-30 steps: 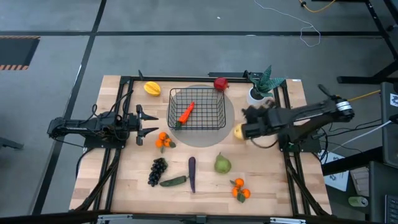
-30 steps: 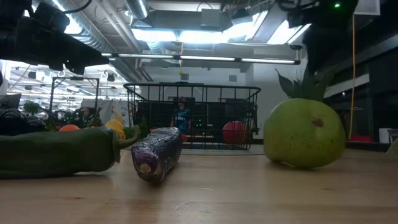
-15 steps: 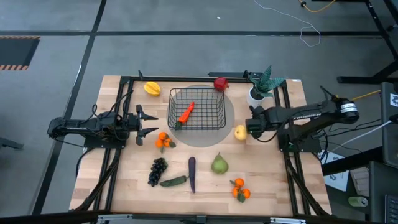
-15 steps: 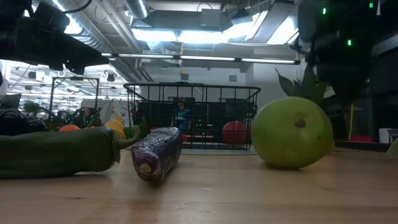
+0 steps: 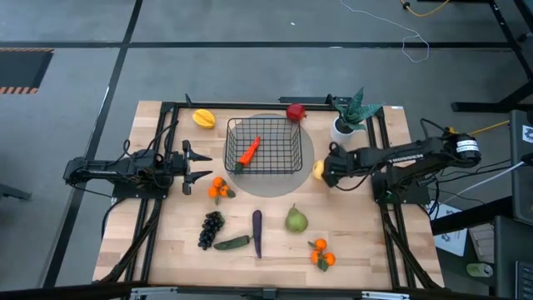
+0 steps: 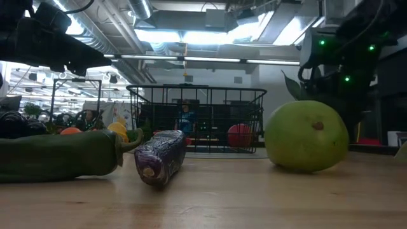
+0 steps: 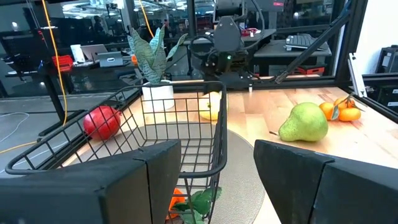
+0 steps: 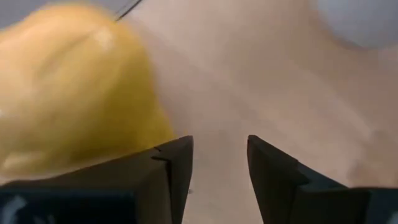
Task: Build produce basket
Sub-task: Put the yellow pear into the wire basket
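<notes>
With my right gripper [image 5: 326, 172] parted and empty, the yellow fruit [image 5: 318, 169] off to one finger's side at the basket's [image 5: 263, 146] three o'clock, closing could nudge it away; left gripper [image 5: 202, 163] idles open.

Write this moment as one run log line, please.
basket: holds carrot only | right hand: open, at yellow fruit, not gripping | left hand: open, waiting left of basket
</notes>
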`<state>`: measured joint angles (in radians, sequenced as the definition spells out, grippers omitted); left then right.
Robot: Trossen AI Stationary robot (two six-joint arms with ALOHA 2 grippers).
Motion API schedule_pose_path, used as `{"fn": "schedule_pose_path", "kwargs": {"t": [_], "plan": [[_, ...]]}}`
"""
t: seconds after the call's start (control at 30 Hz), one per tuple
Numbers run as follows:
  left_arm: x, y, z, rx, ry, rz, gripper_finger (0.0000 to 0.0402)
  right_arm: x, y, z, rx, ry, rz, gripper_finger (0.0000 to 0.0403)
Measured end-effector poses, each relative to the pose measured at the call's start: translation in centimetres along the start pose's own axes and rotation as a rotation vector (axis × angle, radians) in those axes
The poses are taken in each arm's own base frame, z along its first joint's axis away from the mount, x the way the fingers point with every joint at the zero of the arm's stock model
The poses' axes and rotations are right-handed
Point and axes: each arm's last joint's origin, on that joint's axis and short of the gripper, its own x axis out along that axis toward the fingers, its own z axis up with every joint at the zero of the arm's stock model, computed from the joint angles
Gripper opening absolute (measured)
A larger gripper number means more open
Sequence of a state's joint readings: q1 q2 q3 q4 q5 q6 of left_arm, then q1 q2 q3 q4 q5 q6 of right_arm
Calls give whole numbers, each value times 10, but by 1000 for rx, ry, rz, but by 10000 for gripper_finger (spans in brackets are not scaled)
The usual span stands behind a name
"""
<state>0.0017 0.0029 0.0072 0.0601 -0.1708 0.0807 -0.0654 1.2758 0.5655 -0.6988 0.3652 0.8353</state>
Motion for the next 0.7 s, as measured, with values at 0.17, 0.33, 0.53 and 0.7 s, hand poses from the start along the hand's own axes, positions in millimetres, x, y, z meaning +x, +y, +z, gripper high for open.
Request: {"fn": "schedule_pose_path", "kwargs": {"t": [0.17,0.33,0.53,0.7], "plan": [[0,0,0,0,0,0,195,2,5,0,-14,27,98,141],[0,0,0,0,0,0,195,1,7,-1,-32,85,159,141],[0,0,0,1,0,0,195,1,8,-3,-133,126,212,141],[0,0,0,1,-1,0,195,0,11,-6,-227,206,321,141]]}}
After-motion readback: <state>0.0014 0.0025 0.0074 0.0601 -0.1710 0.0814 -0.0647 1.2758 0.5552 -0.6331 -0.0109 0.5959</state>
